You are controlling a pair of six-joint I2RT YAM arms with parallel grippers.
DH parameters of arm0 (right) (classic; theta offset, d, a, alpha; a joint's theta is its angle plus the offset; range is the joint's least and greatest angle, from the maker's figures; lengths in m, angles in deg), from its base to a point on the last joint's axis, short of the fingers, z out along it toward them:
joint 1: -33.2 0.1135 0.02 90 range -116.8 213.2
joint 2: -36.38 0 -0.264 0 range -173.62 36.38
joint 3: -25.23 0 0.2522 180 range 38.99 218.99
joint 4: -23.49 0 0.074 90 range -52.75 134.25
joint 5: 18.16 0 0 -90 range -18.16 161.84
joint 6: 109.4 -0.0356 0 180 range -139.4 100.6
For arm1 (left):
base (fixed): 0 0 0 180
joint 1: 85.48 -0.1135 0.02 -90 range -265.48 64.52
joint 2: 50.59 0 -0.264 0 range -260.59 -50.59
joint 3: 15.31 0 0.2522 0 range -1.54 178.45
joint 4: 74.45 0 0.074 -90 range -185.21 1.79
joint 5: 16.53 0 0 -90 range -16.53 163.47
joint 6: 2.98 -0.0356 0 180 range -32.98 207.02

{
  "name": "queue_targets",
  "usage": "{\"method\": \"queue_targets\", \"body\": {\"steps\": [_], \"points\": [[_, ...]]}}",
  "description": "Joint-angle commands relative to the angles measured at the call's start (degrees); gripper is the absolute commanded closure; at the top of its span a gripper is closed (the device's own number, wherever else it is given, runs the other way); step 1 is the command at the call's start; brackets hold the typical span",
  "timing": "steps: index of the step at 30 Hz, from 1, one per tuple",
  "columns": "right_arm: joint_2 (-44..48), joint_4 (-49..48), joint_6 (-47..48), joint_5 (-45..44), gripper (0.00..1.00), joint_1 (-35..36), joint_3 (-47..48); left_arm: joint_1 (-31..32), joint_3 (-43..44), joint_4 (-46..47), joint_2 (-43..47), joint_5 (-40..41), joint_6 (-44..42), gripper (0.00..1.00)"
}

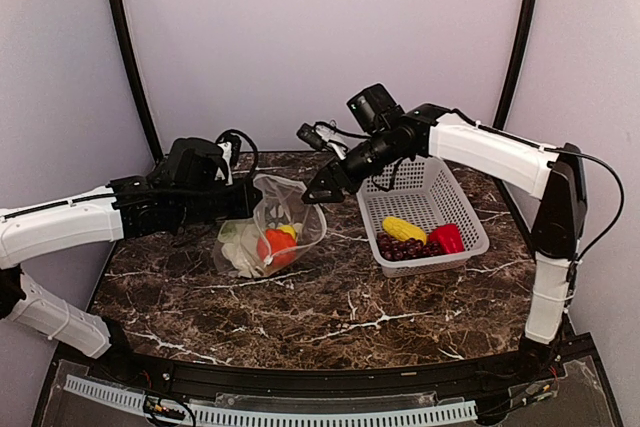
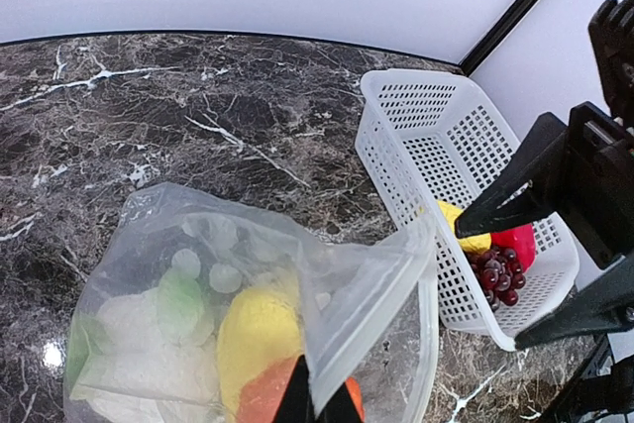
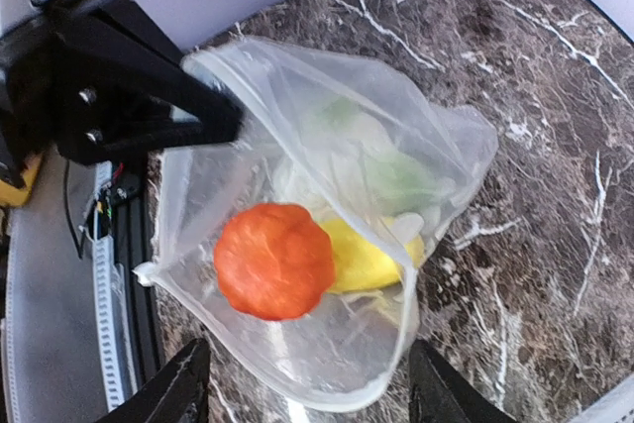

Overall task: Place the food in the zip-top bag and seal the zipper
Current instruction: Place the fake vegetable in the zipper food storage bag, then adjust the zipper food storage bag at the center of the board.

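Clear dotted bag (image 1: 272, 197) gapes open — toy food (image 1: 276, 244) inside.

The zip-top bag (image 3: 446, 146) gapes wide; left jaws crowd one rim, basket (image 1: 425, 202) stands near.

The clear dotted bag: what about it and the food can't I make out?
- White lumpy toy vegetable: left wrist view, blurred behind the clear dotted plastic bag's film.
- Left pincer: same view, cut off by the bottom edge; only its tips show.
- Dark purple toy grapes: same view, partly hidden by the white mesh plastic basket's wall.
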Motion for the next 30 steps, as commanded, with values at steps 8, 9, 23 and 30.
{"method": "queue_targets", "body": {"steps": [8,9,23,30], "points": [[-7.15,3.98,-2.15,1.15,0.74,-1.99,-1.32,0.15,-1.08,0.04,1.58,1.23,0.24,0.99],[-7.37,4.41,-2.26,1.38,0.82,-2.03,-0.61,0.17,-1.13,-0.05,1.6,1.28,0.31,0.99],[-1.11,6.93,-1.32,5.95,1.0,-2.44,3.67,0.08,0.87,-4.07,2.06,2.79,-3.29,0.99],[-1.34,7.65,-0.78,6.4,1.0,-3.32,7.14,0.05,-0.33,-0.03,6.98,2.97,-2.75,0.99]]}}
